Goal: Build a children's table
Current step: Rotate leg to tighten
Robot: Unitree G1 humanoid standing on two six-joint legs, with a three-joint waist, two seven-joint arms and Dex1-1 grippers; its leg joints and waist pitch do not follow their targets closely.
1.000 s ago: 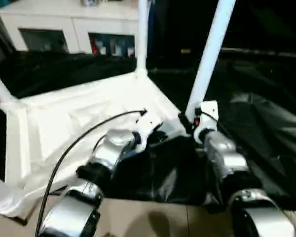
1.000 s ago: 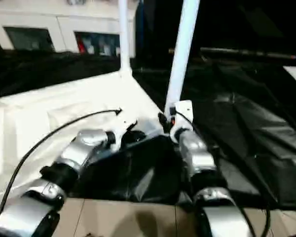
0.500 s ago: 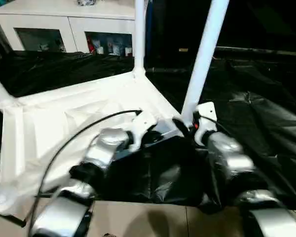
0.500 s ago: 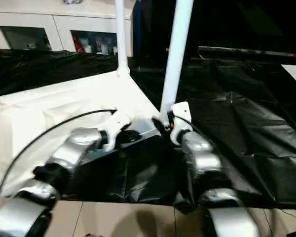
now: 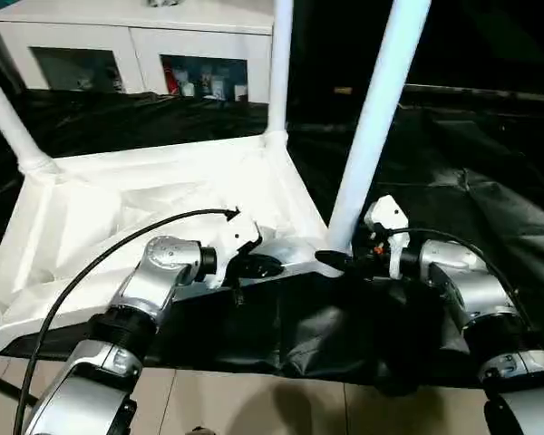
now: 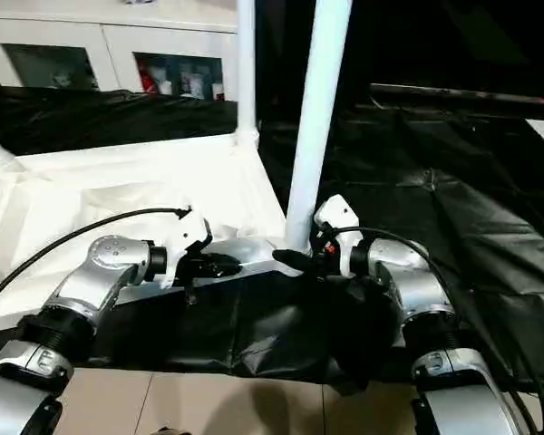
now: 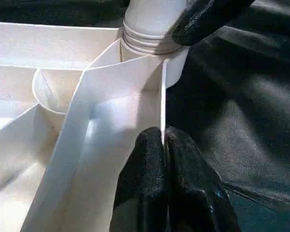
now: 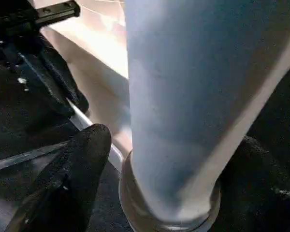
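Observation:
The white tabletop lies underside up on a black sheet. Three white legs stand in its corner sockets: far left, back and near right. My left gripper is shut on the tabletop's thin front rim, a short way from the near-right socket. My right gripper points across at the base of the near-right leg, open, a finger on each side; that one stands a small gap off the leg.
A white cabinet with glass doors stands behind. The black sheet spreads wrinkled to the right and under my arms. Tan floor shows at the front edge. A black cable loops over my left forearm.
The tabletop has shifted. My right wrist has swung out to the right and turned, so its fingers now point sideways at the leg's base. The left gripper stays on the rim.

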